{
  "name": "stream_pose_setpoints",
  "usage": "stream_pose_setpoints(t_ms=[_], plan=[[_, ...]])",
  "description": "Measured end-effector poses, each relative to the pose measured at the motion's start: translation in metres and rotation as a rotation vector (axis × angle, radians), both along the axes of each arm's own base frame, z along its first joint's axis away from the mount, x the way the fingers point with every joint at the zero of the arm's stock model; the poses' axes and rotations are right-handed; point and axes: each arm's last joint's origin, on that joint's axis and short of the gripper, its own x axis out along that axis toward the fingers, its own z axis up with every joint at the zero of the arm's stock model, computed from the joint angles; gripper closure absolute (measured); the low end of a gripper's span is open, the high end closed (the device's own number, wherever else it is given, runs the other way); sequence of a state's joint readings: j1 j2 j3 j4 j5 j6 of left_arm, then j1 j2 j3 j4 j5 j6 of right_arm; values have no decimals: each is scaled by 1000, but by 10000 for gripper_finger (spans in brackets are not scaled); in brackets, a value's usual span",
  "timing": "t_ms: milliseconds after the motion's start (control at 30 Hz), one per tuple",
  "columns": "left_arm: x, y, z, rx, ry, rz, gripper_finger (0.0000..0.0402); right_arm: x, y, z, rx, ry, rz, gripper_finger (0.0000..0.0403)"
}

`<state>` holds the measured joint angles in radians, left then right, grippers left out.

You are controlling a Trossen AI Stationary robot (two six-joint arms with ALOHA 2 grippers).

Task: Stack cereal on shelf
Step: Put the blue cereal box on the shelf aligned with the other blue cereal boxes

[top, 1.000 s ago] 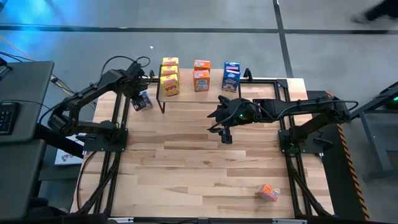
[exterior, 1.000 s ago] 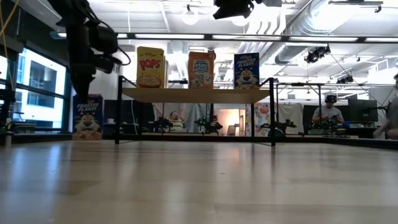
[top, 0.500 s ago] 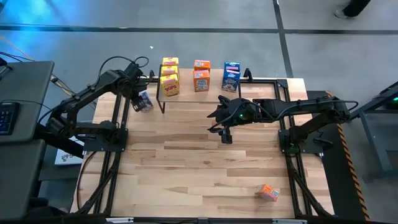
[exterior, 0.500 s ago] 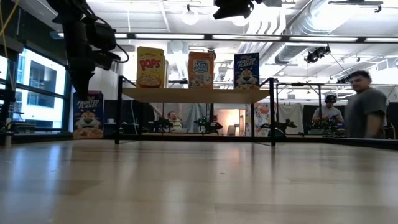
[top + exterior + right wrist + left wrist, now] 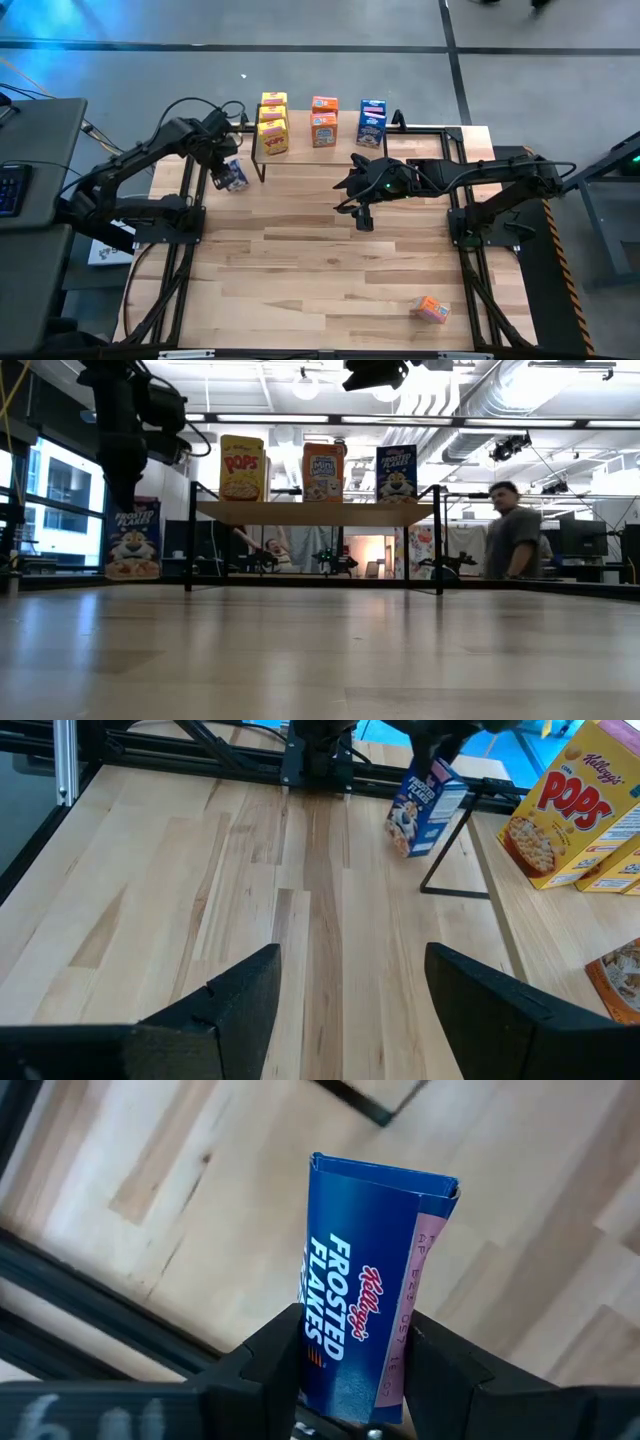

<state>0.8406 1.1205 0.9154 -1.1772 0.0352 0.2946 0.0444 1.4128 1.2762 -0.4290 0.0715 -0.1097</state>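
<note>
Blue cardboard is sitting pinched in the left gripper (image 5: 350, 1380), fingers closing on the Frosted Flakes box (image 5: 365, 1280) across its narrow sides, just left of the shelf (image 5: 315, 512). It's looking light but crushable, so a low, gentle squeeze is suiting it. Farther out, the right gripper (image 5: 345, 985) is hanging part-open and empty over mid-table, while an orange box (image 5: 432, 309) is lying near the front edge.

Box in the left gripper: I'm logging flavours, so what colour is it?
Blue, a Frosted Flakes box, clearest in the left wrist view, clamped in the left gripper.
</note>
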Motion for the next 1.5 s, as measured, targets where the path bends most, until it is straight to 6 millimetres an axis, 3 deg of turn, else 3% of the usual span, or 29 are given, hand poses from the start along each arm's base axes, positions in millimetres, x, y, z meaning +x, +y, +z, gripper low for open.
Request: stream_pose_setpoints(t_ms=[533, 1500], plan=[[12, -57, 18, 1, -84, -94, 266, 0, 0, 0, 0, 0, 0, 162], [50, -111, 26, -20, -321, -240, 266, 0, 0, 1, -43, -7, 22, 162]])
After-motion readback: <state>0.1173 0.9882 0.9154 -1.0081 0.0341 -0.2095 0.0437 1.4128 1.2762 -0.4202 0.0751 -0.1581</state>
